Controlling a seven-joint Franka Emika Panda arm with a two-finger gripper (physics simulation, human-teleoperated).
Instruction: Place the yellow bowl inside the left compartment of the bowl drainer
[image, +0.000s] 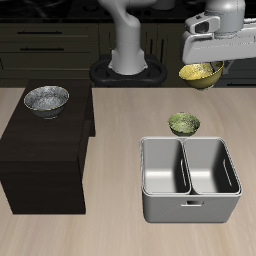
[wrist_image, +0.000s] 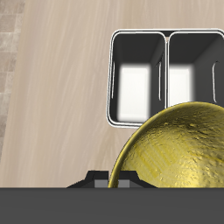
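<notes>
Gripper clamped on the small glossy yellow-gold bowl, raised in the air behind the grey metal two-well bowl drainer.

The bowl hangs tilted, clear of the table, above and beyond the small green bowl (which sits just behind the drainer's rim). Both wells, the left compartment included, hold nothing. A larger silver metal bowl rests on the dark cabinet.

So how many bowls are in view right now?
3: the yellow bowl held aloft in the end effector, a green bowl behind the bowl drainer, a silver bowl on the dark cabinet.
</notes>
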